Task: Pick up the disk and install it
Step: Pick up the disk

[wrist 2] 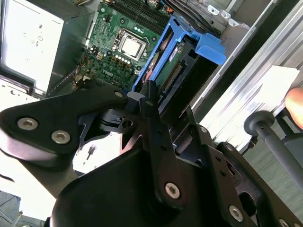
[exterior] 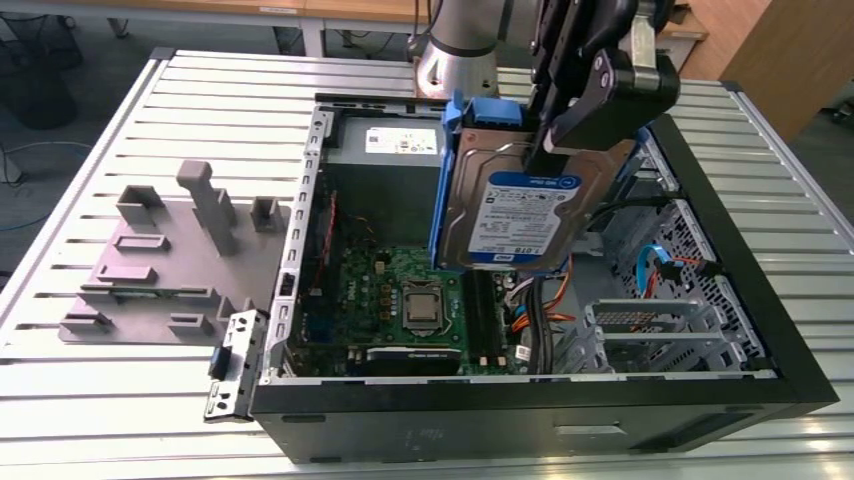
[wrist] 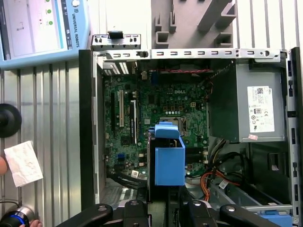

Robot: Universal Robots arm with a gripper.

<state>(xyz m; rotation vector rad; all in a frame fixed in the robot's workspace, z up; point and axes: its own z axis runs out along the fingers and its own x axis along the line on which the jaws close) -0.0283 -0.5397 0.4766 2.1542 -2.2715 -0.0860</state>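
Observation:
The disk (exterior: 523,215), a silver drive with a white-and-blue label in a blue caddy, hangs on edge above the open computer case (exterior: 787,380). My gripper (exterior: 558,150) is shut on its upper part and holds it over the motherboard (exterior: 400,290), clear of the case floor. In the second wrist view, the black fingers (wrist 2: 147,101) clamp the disk (wrist 2: 208,47) with its connector edge showing. In the first wrist view, the caddy of the disk (wrist: 169,163) juts out from the gripper (wrist: 165,210) over the motherboard (wrist: 156,109).
The grey power-supply box (exterior: 400,140) sits at the case's far end. Cables and a drive cage (exterior: 667,320) fill the case toward the exterior view's right. A grey fixture plate (exterior: 160,260) and a loose metal bracket (exterior: 234,365) lie on the slatted table (exterior: 80,400).

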